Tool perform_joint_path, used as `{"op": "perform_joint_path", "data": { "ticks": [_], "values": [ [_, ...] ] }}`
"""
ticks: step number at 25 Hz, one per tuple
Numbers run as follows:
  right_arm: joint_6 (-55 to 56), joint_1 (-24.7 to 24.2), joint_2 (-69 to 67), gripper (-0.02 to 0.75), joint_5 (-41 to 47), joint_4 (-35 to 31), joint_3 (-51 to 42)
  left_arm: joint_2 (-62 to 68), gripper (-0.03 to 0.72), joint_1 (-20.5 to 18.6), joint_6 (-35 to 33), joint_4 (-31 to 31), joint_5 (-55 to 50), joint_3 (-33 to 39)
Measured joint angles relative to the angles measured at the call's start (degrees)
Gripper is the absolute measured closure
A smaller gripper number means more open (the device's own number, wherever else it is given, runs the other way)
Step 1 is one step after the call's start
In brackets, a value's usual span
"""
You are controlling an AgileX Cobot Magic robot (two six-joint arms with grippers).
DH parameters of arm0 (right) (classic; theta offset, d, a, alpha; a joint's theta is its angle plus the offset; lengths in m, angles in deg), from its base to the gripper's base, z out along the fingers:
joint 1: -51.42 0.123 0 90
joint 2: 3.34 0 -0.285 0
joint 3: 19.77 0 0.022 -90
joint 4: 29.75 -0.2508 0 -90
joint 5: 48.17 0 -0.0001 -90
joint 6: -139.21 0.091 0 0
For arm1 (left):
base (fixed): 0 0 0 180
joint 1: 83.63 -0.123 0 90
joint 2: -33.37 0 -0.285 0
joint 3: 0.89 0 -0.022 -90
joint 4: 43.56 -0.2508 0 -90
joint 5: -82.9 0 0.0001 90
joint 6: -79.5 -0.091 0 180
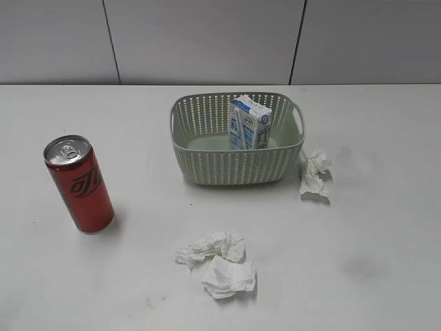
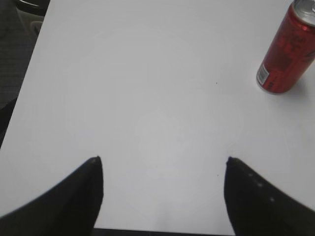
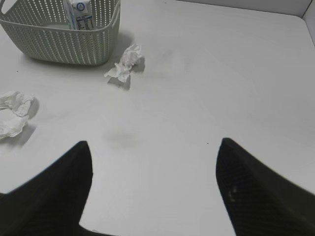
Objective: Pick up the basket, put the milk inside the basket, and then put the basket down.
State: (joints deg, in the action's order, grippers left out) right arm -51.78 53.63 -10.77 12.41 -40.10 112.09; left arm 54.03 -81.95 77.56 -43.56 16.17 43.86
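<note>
The pale green basket (image 1: 207, 165) stands on the white table at centre back. The white and blue milk carton (image 1: 249, 124) stands upright inside it. Both also show at the top left of the right wrist view, the basket (image 3: 59, 44) and the milk (image 3: 79, 14). My left gripper (image 2: 162, 160) is open and empty over bare table, well left of the basket. My right gripper (image 3: 155, 142) is open and empty over bare table, near and to the right of the basket. Neither gripper shows in the exterior view.
A red soda can (image 1: 78, 183) stands at the left, also in the left wrist view (image 2: 287, 49). One crumpled tissue (image 1: 315, 172) lies by the basket's right side, and two more (image 1: 219, 263) lie in front. The table's left edge (image 2: 24, 88) is near the left gripper.
</note>
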Motion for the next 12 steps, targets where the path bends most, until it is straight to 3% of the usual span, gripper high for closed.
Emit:
{"op": "perform_joint_path", "data": {
  "ticks": [12],
  "values": [
    [0.0,0.0,0.0,0.146,0.05,0.0,0.0,-13.06,0.105,0.0,0.0,0.0,1.29,1.46]
  ]
}}
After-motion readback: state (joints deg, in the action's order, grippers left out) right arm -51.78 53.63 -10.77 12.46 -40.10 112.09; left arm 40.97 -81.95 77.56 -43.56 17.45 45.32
